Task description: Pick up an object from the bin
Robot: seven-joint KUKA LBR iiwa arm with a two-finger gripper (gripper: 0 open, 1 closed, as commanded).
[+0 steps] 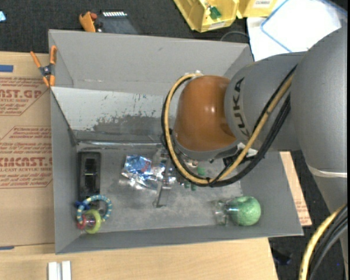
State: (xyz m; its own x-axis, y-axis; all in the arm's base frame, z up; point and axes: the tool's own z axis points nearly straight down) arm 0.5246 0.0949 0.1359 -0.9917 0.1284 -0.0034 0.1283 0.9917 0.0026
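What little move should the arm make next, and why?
Probably nudge the hand slightly toward the view's left, over the crinkly blue-and-silver wrapper: the hand sits at that wrapper's edge, while the green ball and black box lie farther off.

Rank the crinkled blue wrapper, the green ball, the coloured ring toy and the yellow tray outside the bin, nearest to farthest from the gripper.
1. Crinkled blue wrapper, centre, just beside the gripper.
2. Green ball, lower right, and coloured ring toy, lower left: too close to call.
3. Yellow tray, outside the bin, beyond its far wall.
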